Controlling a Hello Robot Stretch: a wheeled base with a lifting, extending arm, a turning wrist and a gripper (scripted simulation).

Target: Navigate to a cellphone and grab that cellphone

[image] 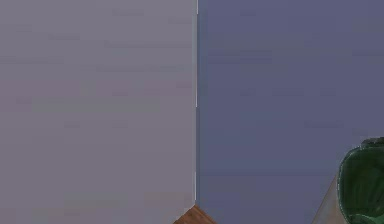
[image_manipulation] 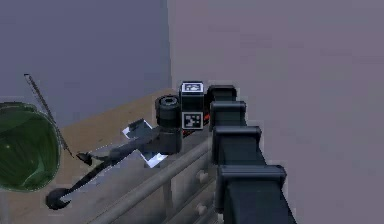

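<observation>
In the arm side view the dark arm (image_manipulation: pixel 240 165) rises from the bottom edge, with two white marked squares (image_manipulation: pixel 191 104) at its far end. Left of them the gripper (image_manipulation: pixel 72 178) reaches down and to the left, its thin fingers (image_manipulation: pixel 110 155) over the brown top of a dresser. A round green plant (image_manipulation: pixel 25 145) lies right beside the fingertips, so I cannot tell whether the gripper holds anything.
A wall corner (image: pixel 196 100) stands close ahead in the forward view, mauve wall on the left, bluish wall on the right. A sliver of wooden floor (image: pixel 196 215) shows at the bottom. The green plant (image: pixel 363 185) sits at the lower right edge. Walls also back the arm side view.
</observation>
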